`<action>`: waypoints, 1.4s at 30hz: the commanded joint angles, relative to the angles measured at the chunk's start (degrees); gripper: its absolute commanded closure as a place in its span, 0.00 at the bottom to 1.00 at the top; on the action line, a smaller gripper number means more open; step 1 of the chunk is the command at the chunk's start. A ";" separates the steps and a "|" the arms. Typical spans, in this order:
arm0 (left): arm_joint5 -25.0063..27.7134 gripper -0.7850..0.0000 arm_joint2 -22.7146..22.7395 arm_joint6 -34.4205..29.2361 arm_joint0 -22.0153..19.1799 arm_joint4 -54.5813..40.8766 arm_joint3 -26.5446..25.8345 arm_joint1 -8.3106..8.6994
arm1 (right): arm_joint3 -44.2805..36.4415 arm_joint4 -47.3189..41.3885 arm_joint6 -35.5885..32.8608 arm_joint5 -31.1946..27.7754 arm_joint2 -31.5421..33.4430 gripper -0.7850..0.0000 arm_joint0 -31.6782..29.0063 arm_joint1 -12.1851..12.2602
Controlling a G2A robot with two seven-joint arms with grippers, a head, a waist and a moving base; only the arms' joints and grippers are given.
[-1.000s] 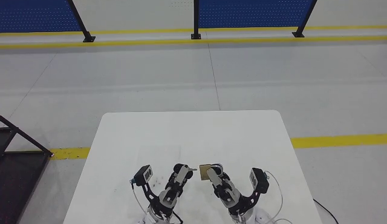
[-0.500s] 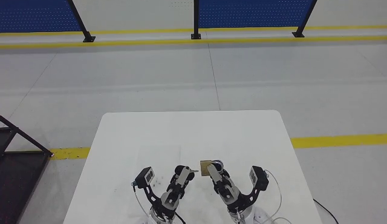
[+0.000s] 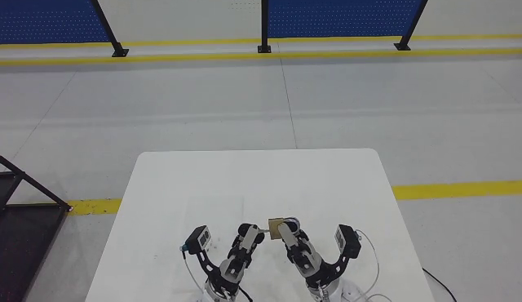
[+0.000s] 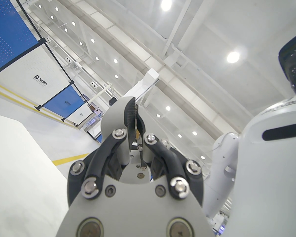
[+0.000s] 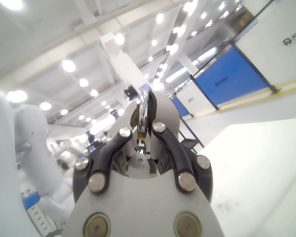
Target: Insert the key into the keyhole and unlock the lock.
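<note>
My right gripper [image 3: 281, 229] is shut on a brass padlock [image 3: 276, 224], held above the white table [image 3: 245, 179] near its front edge. In the right wrist view the padlock's silver shackle [image 5: 143, 110] stands up between the fingers, with a bit of brass body [image 5: 141, 134] below it. My left gripper [image 3: 249, 233] sits just left of the padlock, fingers pointing toward it. It is shut on a small key [image 4: 137, 131], of which a brass sliver shows between the pads. The key's tip [image 3: 262, 229] lies close to the padlock; contact cannot be judged.
The white table stretches away from both grippers with bare surface toward the far edge. A black frame [image 3: 24, 188] stands off the table's left side. Blue and white barrier panels [image 3: 261, 8] line the far floor.
The left arm has shifted slightly right, toward the padlock. The padlock in the right gripper has tilted a little and stays at about the same spot.
</note>
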State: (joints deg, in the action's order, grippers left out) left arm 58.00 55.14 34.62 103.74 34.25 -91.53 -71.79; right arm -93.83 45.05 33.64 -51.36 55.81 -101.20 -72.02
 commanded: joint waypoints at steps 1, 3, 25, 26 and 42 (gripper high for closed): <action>0.00 1.00 -0.03 0.23 -0.06 0.42 0.10 -0.06 | 0.00 0.16 -0.03 0.15 -0.03 1.00 -0.01 -0.04; 0.00 1.00 -0.20 0.47 -0.05 0.68 0.11 -0.13 | 0.03 0.29 -0.09 0.22 -0.09 1.00 -0.02 -0.08; 0.00 0.00 0.41 3.36 0.73 5.42 0.47 -1.04 | -0.27 1.54 0.13 0.72 0.19 1.00 -0.55 -0.27; 0.00 0.00 0.56 3.35 0.79 5.44 0.47 -1.04 | -0.31 1.56 0.13 0.67 0.28 1.00 -0.61 -0.25; 0.00 0.68 1.72 2.00 1.23 5.96 -0.18 0.43 | -0.54 -1.58 -3.21 -0.13 1.25 1.00 -0.58 -0.01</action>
State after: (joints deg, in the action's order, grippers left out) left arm 58.00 56.97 36.60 105.10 40.30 -91.85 -71.41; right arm -94.32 43.59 30.58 -51.50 57.03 -101.77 -72.04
